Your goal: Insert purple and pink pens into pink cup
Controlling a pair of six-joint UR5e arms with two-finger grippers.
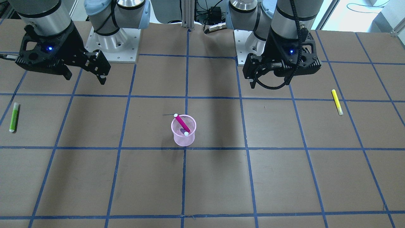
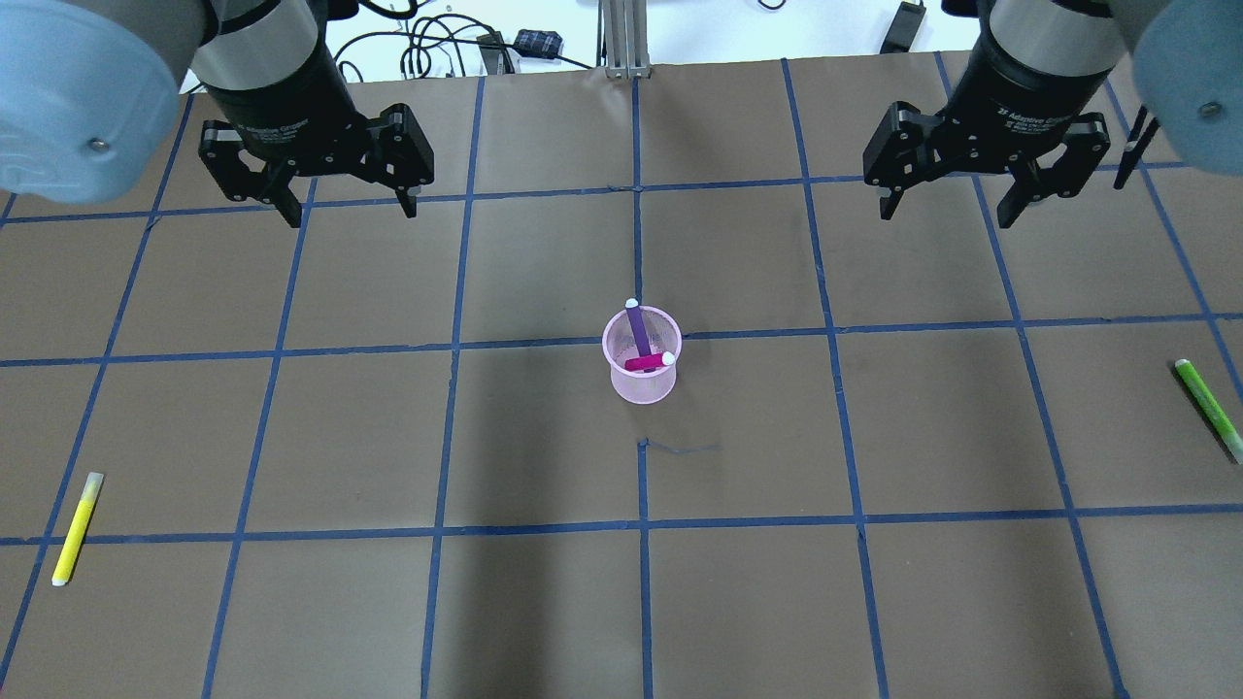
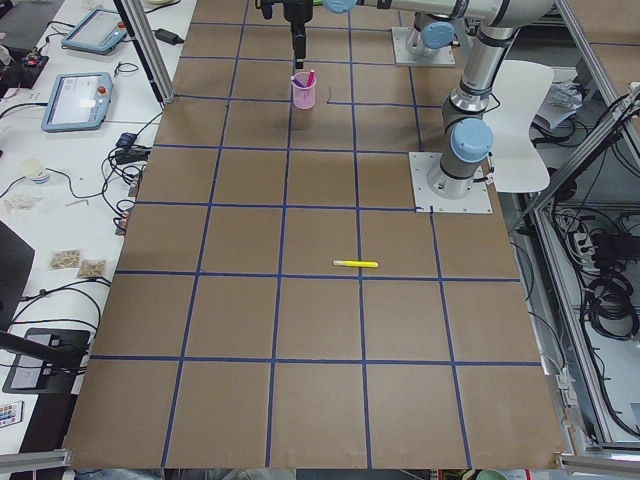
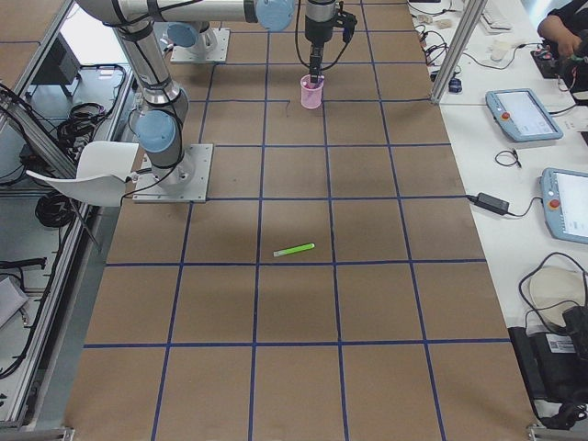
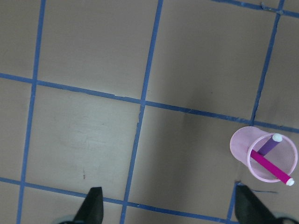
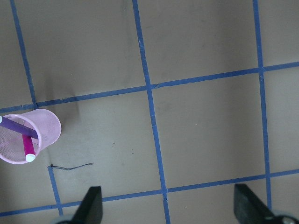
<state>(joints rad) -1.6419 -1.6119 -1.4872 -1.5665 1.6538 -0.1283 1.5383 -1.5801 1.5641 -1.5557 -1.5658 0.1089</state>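
Observation:
The pink mesh cup (image 2: 641,388) stands upright at the table's middle; it also shows in the front view (image 1: 183,141) and both wrist views (image 5: 242,140) (image 6: 46,128). The purple pen (image 2: 638,328) and the pink pen (image 2: 649,363) both stand in it, leaning across each other. My left gripper (image 2: 352,214) hangs open and empty above the table, back and to the left of the cup. My right gripper (image 2: 945,217) hangs open and empty, back and to the right of the cup. Neither touches the cup.
A yellow highlighter (image 2: 76,529) lies on the table at the near left. A green highlighter (image 2: 1208,408) lies at the far right edge. Blue tape lines grid the brown table top. The arm bases (image 1: 115,41) stand at the near side.

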